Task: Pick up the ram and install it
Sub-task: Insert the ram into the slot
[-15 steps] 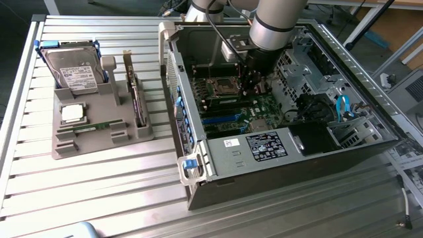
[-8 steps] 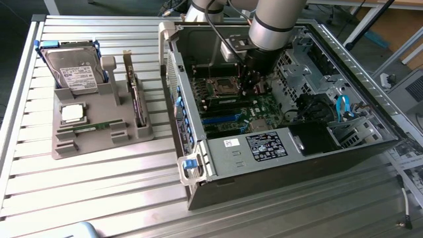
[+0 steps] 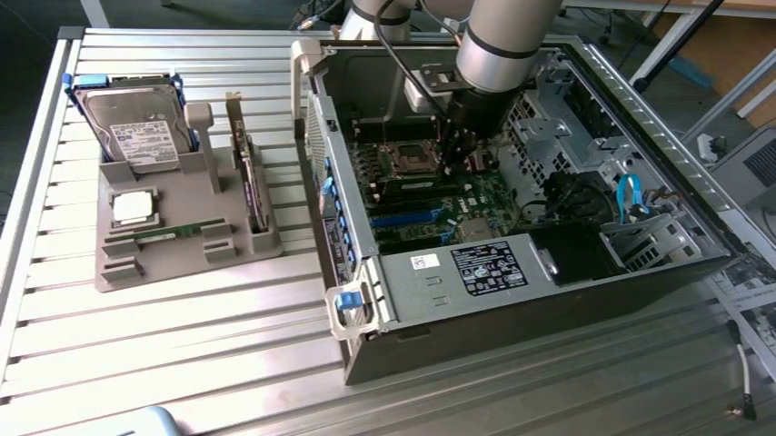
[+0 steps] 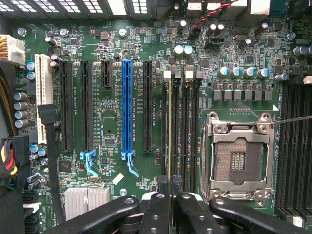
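My tool [image 4: 170, 207] is down inside the open computer case [image 3: 510, 272], over the motherboard [image 4: 112, 122]. Its fingers [image 4: 156, 214] stand narrow, pinched on the ram [image 4: 169, 136], which I see edge-on as a thin strip. The strip runs along one of the dark memory slots [image 4: 187, 131], just beside the empty processor socket [image 4: 237, 158]. I cannot tell whether it is seated. On the surface [image 3: 182, 345], close beside the case, the grey tray [image 3: 182, 263] holds a second ram stick [image 3: 164, 232].

slatted aluminium table [image 3: 182, 354]; dark floor [image 3: 13, 91] at exterior view's left
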{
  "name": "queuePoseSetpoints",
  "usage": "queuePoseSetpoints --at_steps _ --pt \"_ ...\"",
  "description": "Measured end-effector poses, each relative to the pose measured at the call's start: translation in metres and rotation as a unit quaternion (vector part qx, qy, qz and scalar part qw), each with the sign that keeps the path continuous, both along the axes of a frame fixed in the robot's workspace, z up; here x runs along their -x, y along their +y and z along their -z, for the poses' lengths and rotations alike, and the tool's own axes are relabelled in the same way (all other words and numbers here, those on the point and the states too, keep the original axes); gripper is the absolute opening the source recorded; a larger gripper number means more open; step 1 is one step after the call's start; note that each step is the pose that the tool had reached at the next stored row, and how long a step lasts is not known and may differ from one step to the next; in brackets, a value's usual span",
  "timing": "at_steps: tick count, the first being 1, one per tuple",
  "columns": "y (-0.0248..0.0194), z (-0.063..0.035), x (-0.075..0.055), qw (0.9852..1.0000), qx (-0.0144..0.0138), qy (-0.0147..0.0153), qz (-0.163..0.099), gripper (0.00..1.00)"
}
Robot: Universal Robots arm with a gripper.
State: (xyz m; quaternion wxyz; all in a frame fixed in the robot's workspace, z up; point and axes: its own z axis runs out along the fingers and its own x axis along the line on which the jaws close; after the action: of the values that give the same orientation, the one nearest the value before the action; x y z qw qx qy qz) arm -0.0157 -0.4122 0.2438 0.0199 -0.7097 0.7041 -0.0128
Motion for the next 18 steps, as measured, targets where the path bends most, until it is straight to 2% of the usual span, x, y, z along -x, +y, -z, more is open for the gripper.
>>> queuePoseSetpoints --at_steps 3,6,18 --pt "0.0000 0.0000 0.0006 1.0000 0.0001 -0.0003 0.000 0.12" --pt "0.0000 0.0009 0.0010 1.0000 0.0001 -0.0018 0.000 0.12" --pt "-0.0014 0.0011 0.0015 1.0000 0.0000 -0.0027 0.000 0.12"
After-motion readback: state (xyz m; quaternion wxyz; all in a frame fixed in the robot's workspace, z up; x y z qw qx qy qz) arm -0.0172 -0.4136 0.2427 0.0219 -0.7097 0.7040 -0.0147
